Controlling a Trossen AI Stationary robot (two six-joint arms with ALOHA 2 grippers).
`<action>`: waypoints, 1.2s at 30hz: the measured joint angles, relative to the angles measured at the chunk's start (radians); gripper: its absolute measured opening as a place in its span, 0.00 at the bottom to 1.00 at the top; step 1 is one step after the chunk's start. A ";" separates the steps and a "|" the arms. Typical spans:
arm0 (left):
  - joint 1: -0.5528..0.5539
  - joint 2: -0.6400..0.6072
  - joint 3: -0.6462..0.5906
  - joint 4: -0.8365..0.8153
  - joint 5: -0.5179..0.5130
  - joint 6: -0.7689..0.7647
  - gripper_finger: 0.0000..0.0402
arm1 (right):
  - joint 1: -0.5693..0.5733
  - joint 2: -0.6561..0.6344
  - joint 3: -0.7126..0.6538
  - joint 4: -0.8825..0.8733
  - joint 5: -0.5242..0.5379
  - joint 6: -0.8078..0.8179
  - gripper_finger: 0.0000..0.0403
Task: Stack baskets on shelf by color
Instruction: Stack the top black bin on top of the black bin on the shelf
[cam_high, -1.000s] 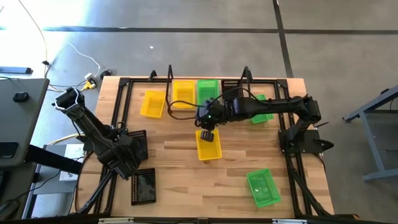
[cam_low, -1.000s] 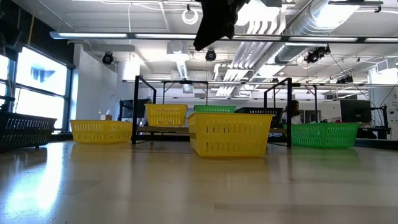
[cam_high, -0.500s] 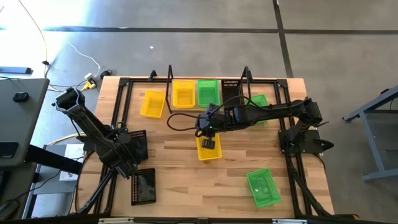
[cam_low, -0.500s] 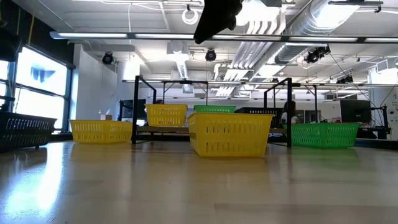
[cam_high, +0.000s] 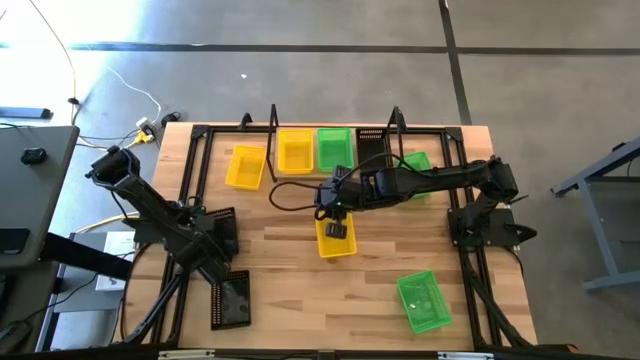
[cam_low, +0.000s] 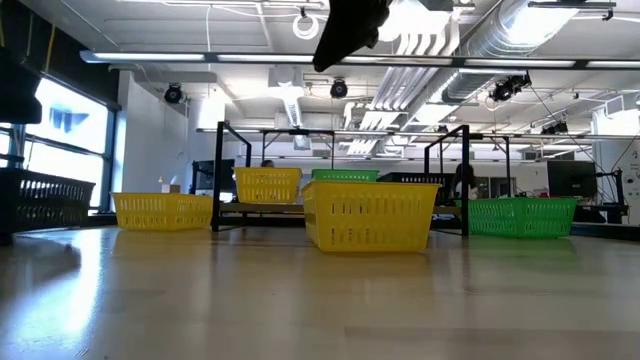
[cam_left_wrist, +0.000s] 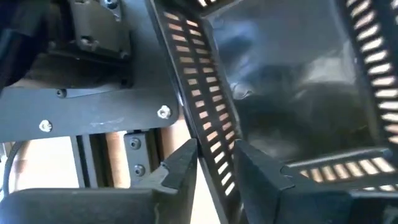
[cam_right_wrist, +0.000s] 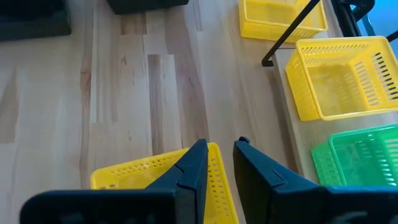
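Note:
My left gripper (cam_left_wrist: 214, 165) is at the black mesh basket (cam_high: 231, 299) near the table's near left edge and is closing on it. My right gripper (cam_right_wrist: 219, 152) hovers open, fingers a little apart, high above the far rim of a yellow basket (cam_high: 336, 238) standing mid-table (cam_low: 370, 215). It touches nothing. The shelf (cam_high: 273, 125) runs along the far edge and carries a yellow basket (cam_high: 295, 150) and a green basket (cam_high: 335, 148). Another yellow basket (cam_high: 246, 167) stands left of the shelf. Green baskets stand at far right (cam_high: 422, 172) and near right (cam_high: 424, 302). My left gripper straddles one long side wall (cam_left_wrist: 208, 134) of the black basket, with one finger (cam_left_wrist: 180, 168) outside and the other (cam_left_wrist: 258, 171) inside the basket. In the low view the basket (cam_low: 40, 198) sits tilted at the table's left edge.
A dark mesh thing (cam_high: 372, 135) sits at the shelf's right end. Black frame rails (cam_high: 195, 165) border the table's left and right sides. Bare wood (cam_high: 300, 300) lies between the black basket and the near green basket.
My right gripper moved slightly toward the near edge, staying over the middle yellow basket, then held still. My left gripper moved down onto the black basket. In the low view that basket now stands higher and tilted against before.

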 joint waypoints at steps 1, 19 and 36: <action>0.006 0.006 0.000 0.012 0.000 0.005 0.23 | 0.000 0.000 0.000 -0.004 0.000 -0.001 0.15; 0.067 0.029 0.000 0.061 0.090 -0.011 0.27 | -0.004 0.000 0.000 -0.051 -0.002 -0.121 0.15; 0.067 0.027 0.000 0.102 0.007 0.018 0.03 | -0.002 0.000 0.000 -0.055 -0.001 -0.146 0.15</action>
